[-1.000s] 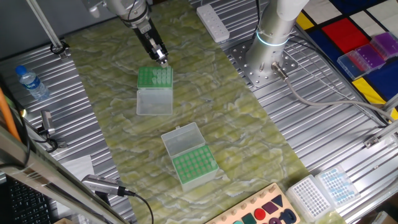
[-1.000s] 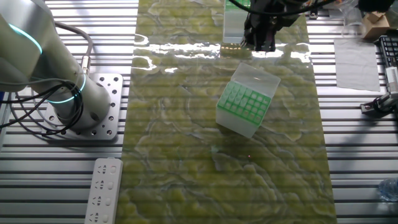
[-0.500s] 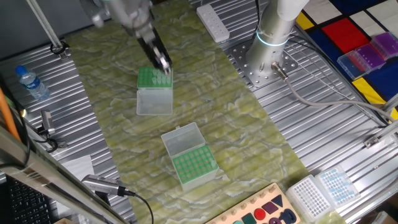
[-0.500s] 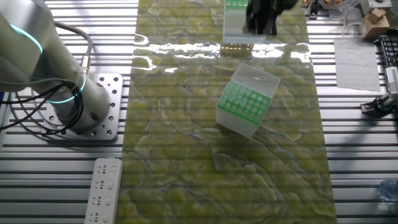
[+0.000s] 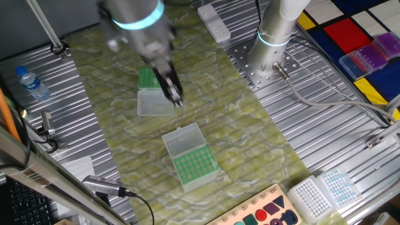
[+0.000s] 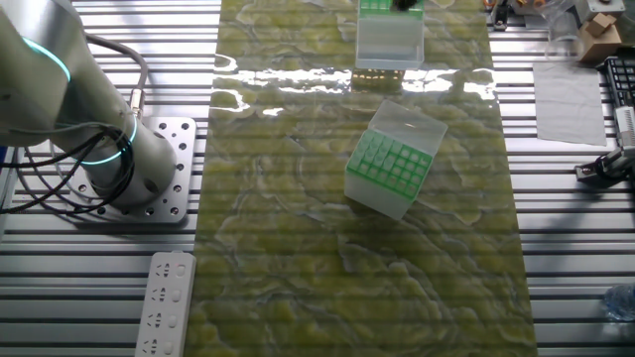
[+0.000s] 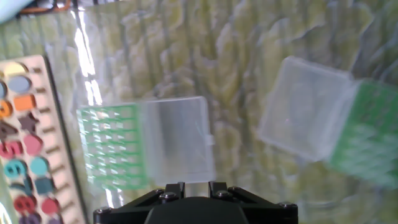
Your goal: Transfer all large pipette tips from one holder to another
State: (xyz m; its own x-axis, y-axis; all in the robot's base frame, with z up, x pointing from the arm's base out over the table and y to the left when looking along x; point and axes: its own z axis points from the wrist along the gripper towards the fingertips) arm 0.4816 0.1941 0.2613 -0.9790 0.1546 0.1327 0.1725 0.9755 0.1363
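Note:
Two holders lie on the green mat. The far holder (image 5: 148,78) is a green rack with its clear lid (image 5: 154,103) folded open. The near holder (image 5: 195,165) is also green, lid (image 5: 184,139) open. Both show in the hand view as the left holder (image 7: 109,146) and the right holder (image 7: 367,140). Single large pipette tips in the racks are too small to make out. My gripper (image 5: 177,101) hangs blurred over the far holder's lid, fingers close together with a pale sliver at their ends. The other fixed view shows both holders (image 6: 390,171) (image 6: 389,35); the gripper is nearly out of it.
A shape puzzle board (image 7: 25,137) lies beside the near holder. Clear tip boxes (image 5: 324,190) sit at the front right and a water bottle (image 5: 30,82) at the left. A power strip (image 5: 214,22) and the arm's base (image 5: 275,37) stand at the back.
The gripper has moved away from the far holder's green rack and swung toward the near holder. It has nearly left the other fixed view.

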